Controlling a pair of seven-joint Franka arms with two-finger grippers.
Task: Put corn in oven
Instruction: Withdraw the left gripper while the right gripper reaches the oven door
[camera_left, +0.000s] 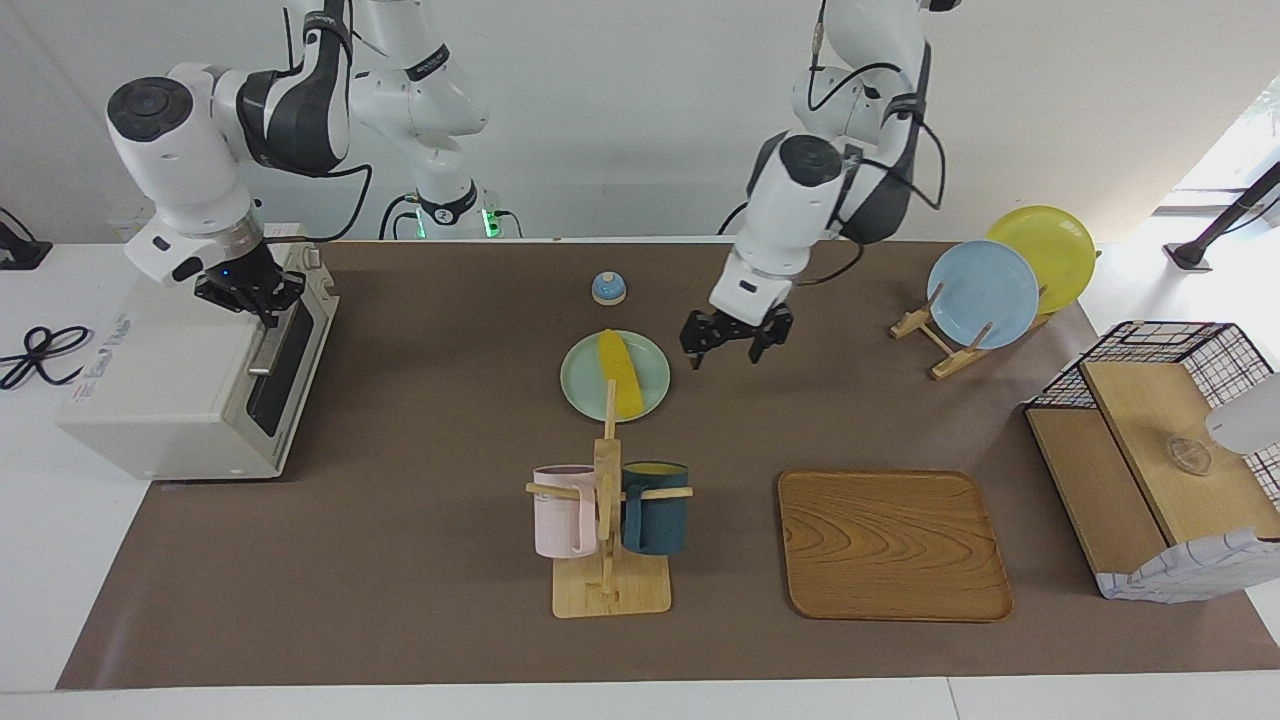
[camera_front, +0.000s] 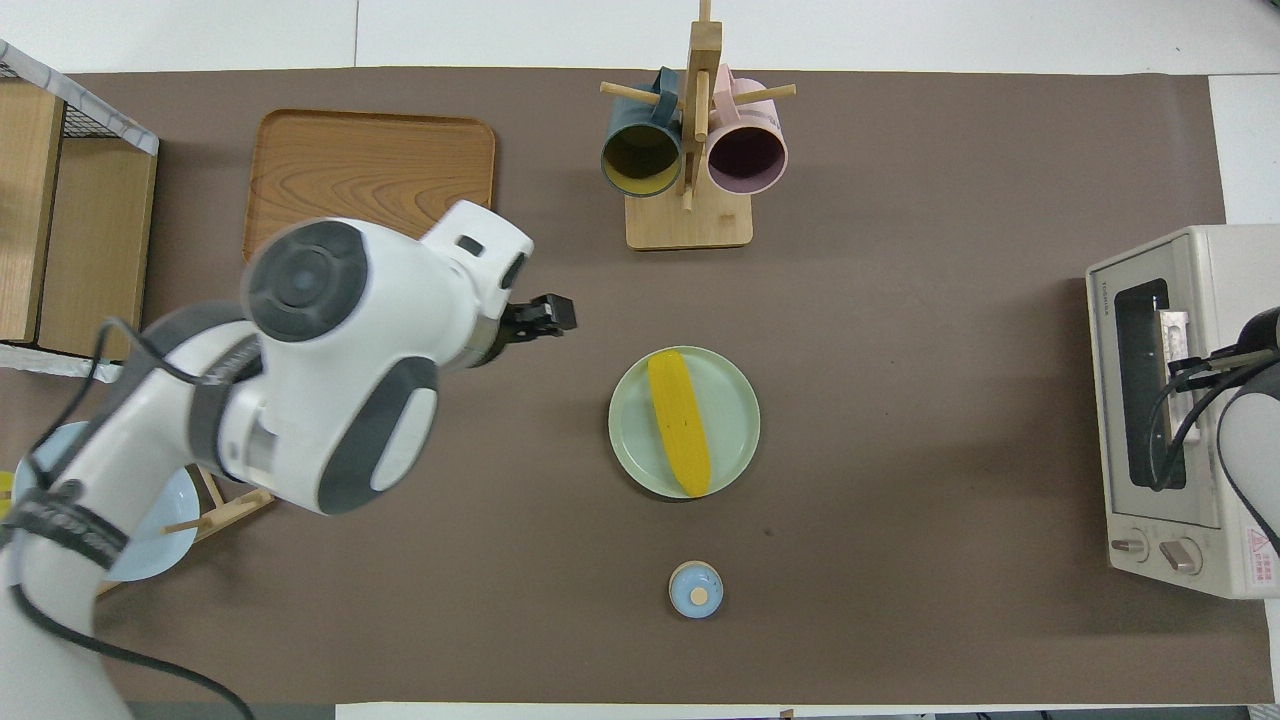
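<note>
The yellow corn (camera_left: 619, 384) (camera_front: 679, 421) lies flat on a pale green plate (camera_left: 578, 393) (camera_front: 735, 400) in the middle of the table. Beside the plate, toward the left arm's end, my left gripper (camera_left: 733, 352) (camera_front: 552, 318) hangs open and empty above the brown mat. The off-white oven (camera_left: 170, 390) (camera_front: 1215, 300) stands at the right arm's end with its dark glass door closed. My right gripper (camera_left: 262, 305) (camera_front: 1185, 385) is down at the top of that door, shut on the metal bar handle (camera_left: 272, 342).
A small blue bell (camera_left: 608, 288) sits nearer to the robots than the plate. Farther out stand a mug rack (camera_left: 608, 590) with a pink and a dark blue mug and a wooden tray (camera_left: 893, 545). A plate rack (camera_left: 985, 295) and a wire-and-wood basket box (camera_left: 1160, 440) fill the left arm's end.
</note>
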